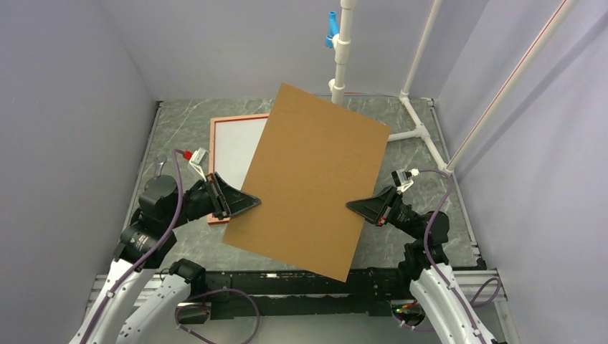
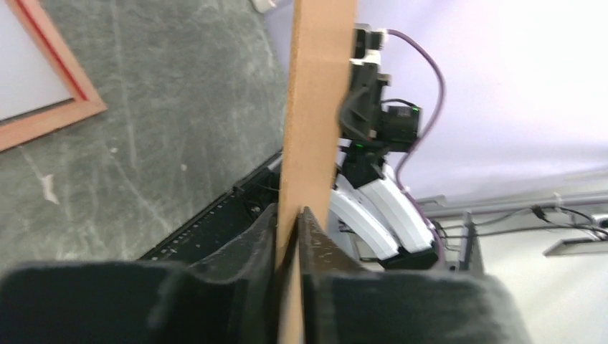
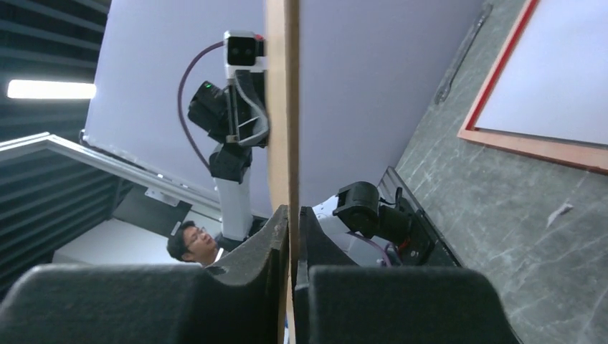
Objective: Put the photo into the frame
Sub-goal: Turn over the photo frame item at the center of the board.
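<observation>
A large brown backing board [image 1: 308,179] hangs tilted above the table, held from both sides. My left gripper [image 1: 254,203] is shut on its left edge, and the left wrist view shows the board [image 2: 315,107] edge-on between the closed jaws [image 2: 295,215]. My right gripper [image 1: 351,206] is shut on the right edge, with the board [image 3: 283,107] edge-on between its jaws [image 3: 292,211]. The frame [image 1: 240,118] lies flat at the back left, its right part hidden under the board. A plain white sheet [image 1: 236,150] fills it, apparently the photo back up. The frame [image 2: 64,118] [image 3: 530,143] also shows in both wrist views.
White pipes [image 1: 344,50] with a blue fitting [image 1: 332,29] stand at the back, and more pipes [image 1: 423,129] run across the back right corner. A small red and white part [image 1: 193,155] of my left arm shows left of the frame. Grey walls close in the marble table [image 1: 179,122].
</observation>
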Robot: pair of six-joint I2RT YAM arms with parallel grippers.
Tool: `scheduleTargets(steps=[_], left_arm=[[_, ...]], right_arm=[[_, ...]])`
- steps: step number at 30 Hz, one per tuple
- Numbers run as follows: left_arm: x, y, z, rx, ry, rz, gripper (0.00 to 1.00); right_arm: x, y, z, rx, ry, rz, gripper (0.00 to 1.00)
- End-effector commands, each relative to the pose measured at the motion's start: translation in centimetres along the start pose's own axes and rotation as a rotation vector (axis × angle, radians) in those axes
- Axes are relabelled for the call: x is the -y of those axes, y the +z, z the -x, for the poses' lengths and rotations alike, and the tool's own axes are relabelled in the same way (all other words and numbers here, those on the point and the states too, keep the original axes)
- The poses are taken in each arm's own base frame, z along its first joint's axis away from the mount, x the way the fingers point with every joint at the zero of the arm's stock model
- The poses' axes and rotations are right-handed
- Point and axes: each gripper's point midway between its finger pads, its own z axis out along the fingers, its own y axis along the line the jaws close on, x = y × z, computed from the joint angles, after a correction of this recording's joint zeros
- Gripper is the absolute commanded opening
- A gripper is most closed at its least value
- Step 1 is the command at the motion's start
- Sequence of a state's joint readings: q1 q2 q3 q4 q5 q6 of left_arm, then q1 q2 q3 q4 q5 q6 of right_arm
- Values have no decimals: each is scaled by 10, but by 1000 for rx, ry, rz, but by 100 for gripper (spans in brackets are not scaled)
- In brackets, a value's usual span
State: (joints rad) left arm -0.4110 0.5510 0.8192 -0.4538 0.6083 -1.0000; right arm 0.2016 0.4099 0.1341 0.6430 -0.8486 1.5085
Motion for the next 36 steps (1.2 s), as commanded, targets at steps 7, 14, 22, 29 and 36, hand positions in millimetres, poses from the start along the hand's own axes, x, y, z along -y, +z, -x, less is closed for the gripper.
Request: scheduleTargets(steps=[7,14,22,29,36], left_arm=[[-18,0,3,13,55,89,97],[-44,-15,14,44,123,307,99],[-82,-29,11,-9,165,512,99],[-90,-23,2,-46,156,500,99],[-96,-23,-2,-76,164,515,99]], right_arm=[[-35,5,5,-43,-205,-79,0],[-24,-4,34,-25,-300,-452,0],[-31,-26,70,-6,-346,-801,0],[-30,-36,93,-48,-381,-982,0],[-33,-38,106,-129,-406,-1077,0]])
